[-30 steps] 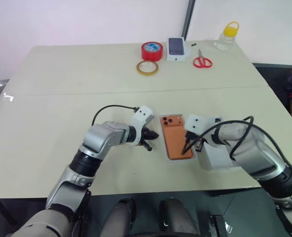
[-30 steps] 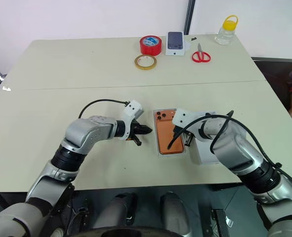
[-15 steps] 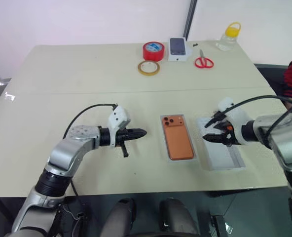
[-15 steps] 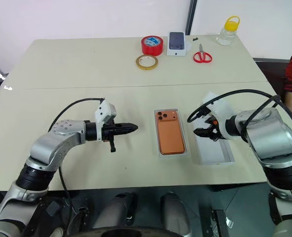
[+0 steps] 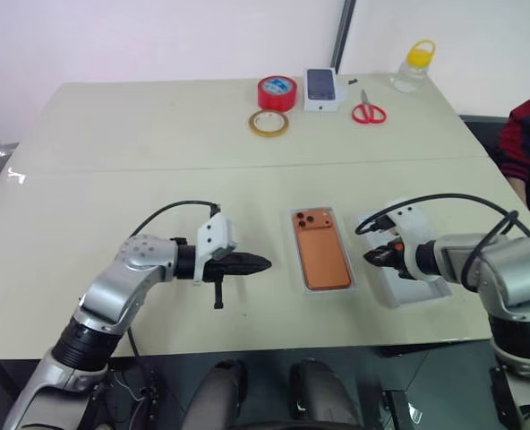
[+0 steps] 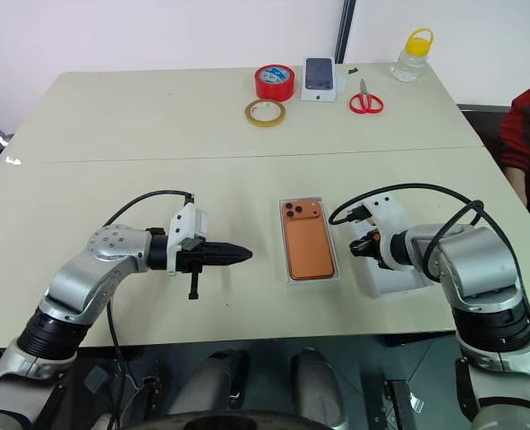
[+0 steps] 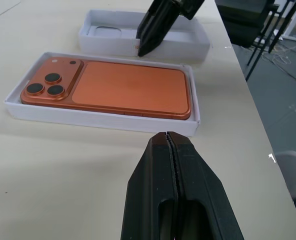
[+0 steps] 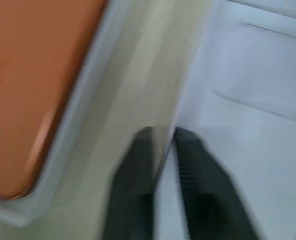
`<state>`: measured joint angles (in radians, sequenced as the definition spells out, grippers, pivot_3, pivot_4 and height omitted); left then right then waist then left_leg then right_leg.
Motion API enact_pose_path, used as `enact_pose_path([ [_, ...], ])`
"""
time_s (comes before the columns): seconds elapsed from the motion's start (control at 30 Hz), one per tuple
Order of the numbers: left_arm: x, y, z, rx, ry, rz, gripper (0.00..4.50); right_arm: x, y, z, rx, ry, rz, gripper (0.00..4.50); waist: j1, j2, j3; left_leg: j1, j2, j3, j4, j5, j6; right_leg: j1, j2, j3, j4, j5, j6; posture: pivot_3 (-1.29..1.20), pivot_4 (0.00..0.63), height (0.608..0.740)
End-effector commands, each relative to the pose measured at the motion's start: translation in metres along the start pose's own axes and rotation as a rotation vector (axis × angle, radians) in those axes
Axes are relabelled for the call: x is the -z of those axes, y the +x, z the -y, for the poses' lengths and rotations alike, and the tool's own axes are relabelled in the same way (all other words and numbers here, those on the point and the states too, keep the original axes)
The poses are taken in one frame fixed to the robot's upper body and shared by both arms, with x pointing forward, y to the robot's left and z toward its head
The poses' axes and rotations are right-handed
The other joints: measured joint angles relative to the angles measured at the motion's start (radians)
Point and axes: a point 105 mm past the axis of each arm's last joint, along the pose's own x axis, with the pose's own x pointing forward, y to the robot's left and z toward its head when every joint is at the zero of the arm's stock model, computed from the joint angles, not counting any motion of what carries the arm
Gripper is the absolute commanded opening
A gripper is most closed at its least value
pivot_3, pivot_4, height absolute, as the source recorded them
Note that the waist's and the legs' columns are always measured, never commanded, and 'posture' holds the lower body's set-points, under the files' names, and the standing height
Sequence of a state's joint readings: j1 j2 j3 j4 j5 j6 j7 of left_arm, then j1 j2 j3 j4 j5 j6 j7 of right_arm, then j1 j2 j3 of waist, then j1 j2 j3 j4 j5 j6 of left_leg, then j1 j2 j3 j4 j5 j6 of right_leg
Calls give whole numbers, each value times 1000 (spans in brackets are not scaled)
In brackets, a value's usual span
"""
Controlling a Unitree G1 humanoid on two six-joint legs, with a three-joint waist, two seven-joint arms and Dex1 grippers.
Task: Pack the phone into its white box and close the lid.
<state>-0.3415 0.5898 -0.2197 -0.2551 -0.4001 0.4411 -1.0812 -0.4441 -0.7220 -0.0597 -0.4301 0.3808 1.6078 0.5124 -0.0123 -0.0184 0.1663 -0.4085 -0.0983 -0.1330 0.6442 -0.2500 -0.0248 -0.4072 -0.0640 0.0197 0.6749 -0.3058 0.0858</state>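
Head view: the phone (image 5: 323, 251) lies camera side up in the box (image 5: 354, 269), mid-bench (image 5: 158, 143), on the near half. Just right of the box, not touching it, sits what I take for the lid (image 5: 422, 287), open side up like a second tray. The right hand (image 5: 372, 257) is at the lid's left wall. The left hand (image 5: 252, 264) hovers left of the box, apart from it and pointing at it. Tape rolls, scissors, a small box and a bottle stand well apart at the far edge.

Left wrist view: the left hand's fingers are pressed together on nothing. The phone sits flat and square inside the box walls. Beyond it, the right hand's tips come down on the lid's wall. A flat insert (image 7: 108, 32) with an oval recess appears to lie inside the lid.

Right wrist view: the right hand is closing on the lid's thin left wall, one finger inside and one outside, with the box and phone close alongside.

Packing looks done; the closing remains. The pinch will be narrow and on one wall only, so the lid may slip or swing when lifted and turned over. The insert, if loose, could drop out. With the box so near, a swinging lid may knock it askew, or land crooked on the walls and jam.
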Motion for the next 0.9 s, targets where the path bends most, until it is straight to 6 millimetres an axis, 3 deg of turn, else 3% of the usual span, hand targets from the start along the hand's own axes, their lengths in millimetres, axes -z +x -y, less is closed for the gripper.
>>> enact_pose_path([
  [0.03,-5,1,3,-8,38,24,0,-6,-2,0,-6,32,33,40,-2,0,0,0,0,0,0,0,0,0,0,0,0,0,0,0,150,740],
  [0.1,-4,1,3,-20,30,28,0,-10,-4,1,-3,45,47,40,-2,0,0,0,0,0,0,0,0,0,0,0,1,0,0,0,150,740],
  [0.17,-3,-3,-2,-63,12,42,0,-26,-11,10,17,80,107,40,-3,0,0,0,0,0,0,0,0,0,0,0,1,0,0,0,150,740],
  [0.27,-5,-21,-24,-213,-37,86,0,-75,-34,10,-76,158,304,40,-7,2,1,0,0,1,0,0,0,-1,0,1,1,0,0,0,150,740],
  [0.33,-5,-33,-38,-301,-72,115,0,-102,-47,-6,-228,186,407,40,-8,3,2,0,0,1,0,0,1,-2,1,1,3,0,0,0,150,740],
  [0.47,-2,-61,-60,-458,-107,131,0,-135,-61,-72,-622,156,480,40,-9,3,2,0,3,1,-2,0,0,-2,2,1,2,0,0,0,150,740],
  [0.57,2,-73,-67,-522,-104,113,0,-137,-57,-116,-807,275,456,40,-6,3,2,0,3,2,-1,0,0,-2,2,1,3,0,0,0,150,740],
  [0.7,3,-80,-70,-553,-82,83,0,-125,-31,-160,-901,505,374,40,-10,2,1,-1,3,2,1,0,0,-1,2,1,2,0,0,0,150,740],
  [0.8,2,-78,-65,-534,-75,76,0,-118,-21,-179,-893,662,339,40,-14,3,1,-1,2,3,1,0,1,-4,2,2,5,0,0,0,150,740],
  [0.9,1,-68,-57,-492,-69,75,0,-106,-7,-181,-828,797,273,40,-19,3,1,-1,2,3,1,0,0,-4,2,2,6,0,0,0,150,740],
])
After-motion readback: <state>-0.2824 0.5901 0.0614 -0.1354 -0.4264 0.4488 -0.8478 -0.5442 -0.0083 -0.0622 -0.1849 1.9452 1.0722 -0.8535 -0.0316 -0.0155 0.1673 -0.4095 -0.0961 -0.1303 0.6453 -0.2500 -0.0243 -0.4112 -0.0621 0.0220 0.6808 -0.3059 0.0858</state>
